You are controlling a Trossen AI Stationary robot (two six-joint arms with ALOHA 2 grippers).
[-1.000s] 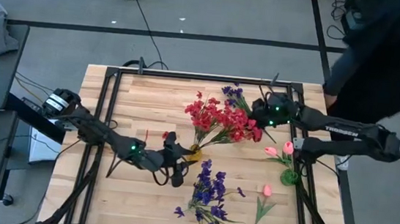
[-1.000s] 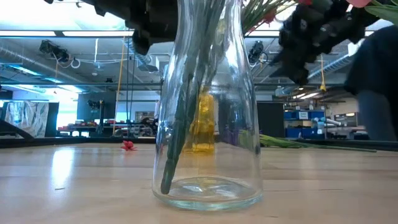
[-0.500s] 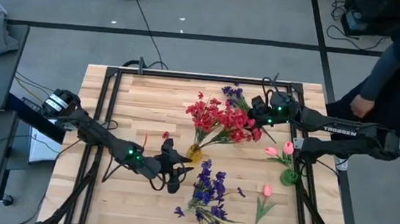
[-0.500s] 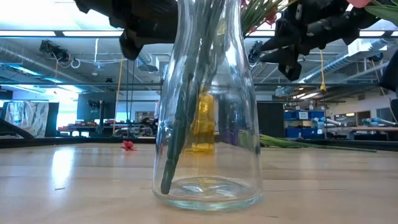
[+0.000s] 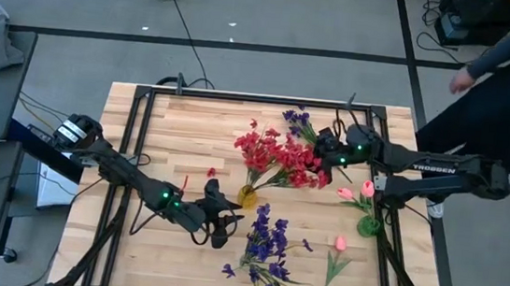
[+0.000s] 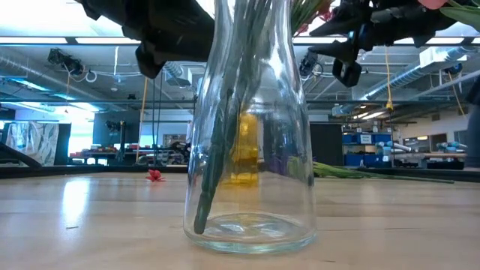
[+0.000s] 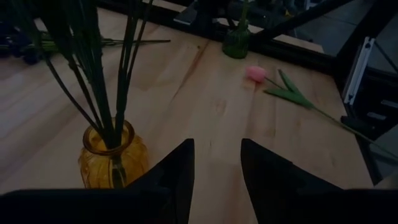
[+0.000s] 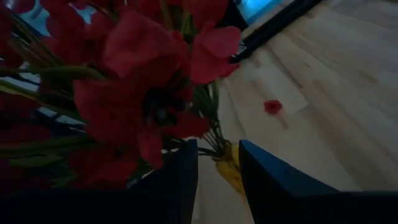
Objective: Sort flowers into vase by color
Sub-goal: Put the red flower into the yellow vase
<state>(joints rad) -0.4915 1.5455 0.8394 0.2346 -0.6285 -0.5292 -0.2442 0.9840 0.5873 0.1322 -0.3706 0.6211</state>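
A person (image 5: 505, 83) is cut off by the high view's right edge.

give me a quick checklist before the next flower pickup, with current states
1. Left gripper free to grasp: ok, fingers apart, nothing between them.
2. Right gripper free: no, fingers closed on the red flowers.
3. Red flowers seated in the amber vase: ok, stems inside.
4. Loose pink tulip reachable: ok, lying flat on the table.
5. Purple flowers in the clear vase: ok, stems inside.
6. Person clear of the table: cannot tell, standing near the right arm.
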